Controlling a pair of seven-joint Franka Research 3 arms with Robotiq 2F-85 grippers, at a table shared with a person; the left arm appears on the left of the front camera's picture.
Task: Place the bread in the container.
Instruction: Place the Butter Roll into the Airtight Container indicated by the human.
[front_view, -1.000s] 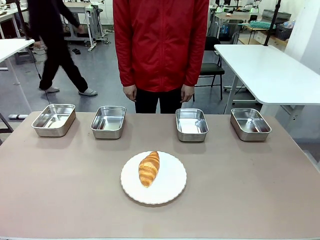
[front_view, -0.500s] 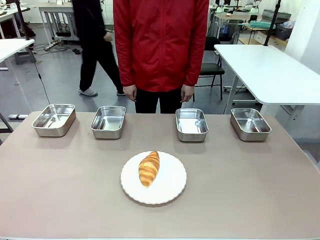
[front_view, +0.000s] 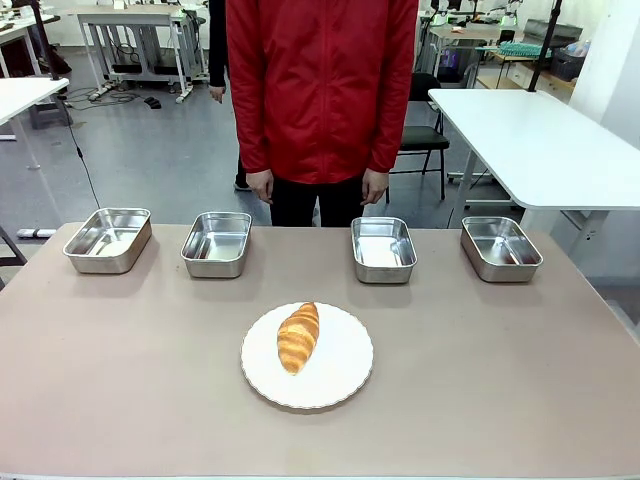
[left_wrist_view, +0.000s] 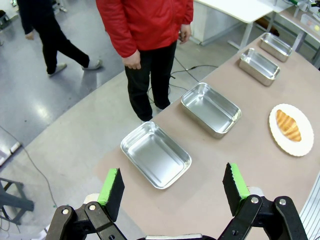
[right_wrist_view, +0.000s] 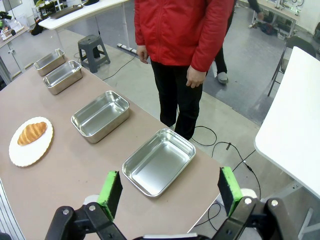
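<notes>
My left claw (left_wrist_view: 172, 170) wide apart, right claw (right_wrist_view: 169, 172) too, both empty, four pans (front_view: 213, 266) lining the bench's (front_view: 120, 390) far edge, open room near me, bread (front_view: 298, 337) golden, dark-ridged, on the middle plate (front_view: 345, 385).

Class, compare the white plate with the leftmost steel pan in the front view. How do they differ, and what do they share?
The plate is round, white and scalloped; the pan is rectangular, shiny metal. The plate is nearly flat; the pan has raised walls. The plate carries the bread; the pan holds nothing. Both rest on the table.
</notes>
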